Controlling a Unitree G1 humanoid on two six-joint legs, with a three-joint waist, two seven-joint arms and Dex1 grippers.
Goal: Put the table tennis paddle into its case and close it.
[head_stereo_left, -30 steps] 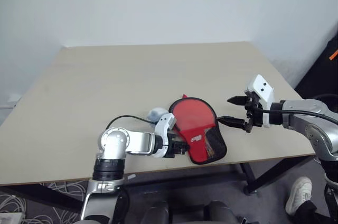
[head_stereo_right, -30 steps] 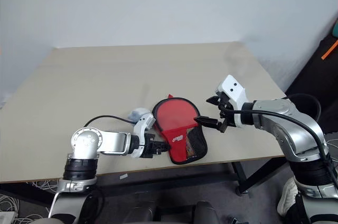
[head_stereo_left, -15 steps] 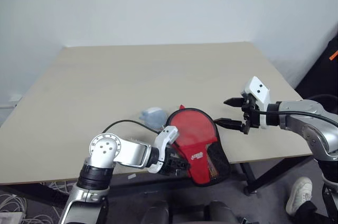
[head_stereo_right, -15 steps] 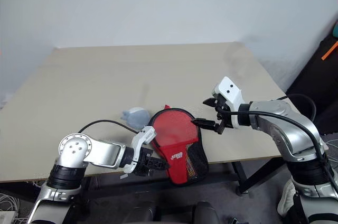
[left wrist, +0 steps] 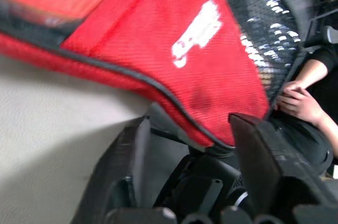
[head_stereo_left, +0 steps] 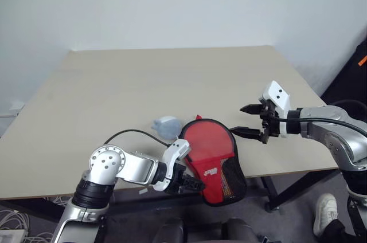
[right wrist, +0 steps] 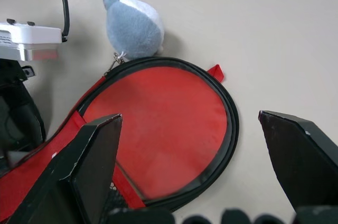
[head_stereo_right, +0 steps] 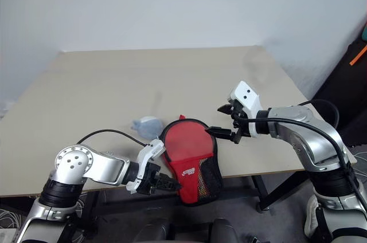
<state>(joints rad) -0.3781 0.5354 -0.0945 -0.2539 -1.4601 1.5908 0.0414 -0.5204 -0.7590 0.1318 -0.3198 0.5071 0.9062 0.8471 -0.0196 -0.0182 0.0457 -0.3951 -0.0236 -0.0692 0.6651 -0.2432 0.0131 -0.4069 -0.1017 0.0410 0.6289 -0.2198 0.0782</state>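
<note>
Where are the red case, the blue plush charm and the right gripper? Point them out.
red case [head_stereo_left: 209, 147], left eye view, round red face.
blue plush charm [right wrist: 134, 27], right wrist view, its body.
right gripper [head_stereo_left: 245, 120], left eye view, midway between its open fingertips.

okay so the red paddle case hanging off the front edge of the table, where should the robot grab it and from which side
Probably the narrow handle end of the case, which overhangs the table's near edge. That end is slim enough for two fingers and has free space beneath it. Come from the robot's own side, where the left gripper already sits with its fingers apart around that tip. The round end lies flat on the tabletop, harder to pinch.
</note>
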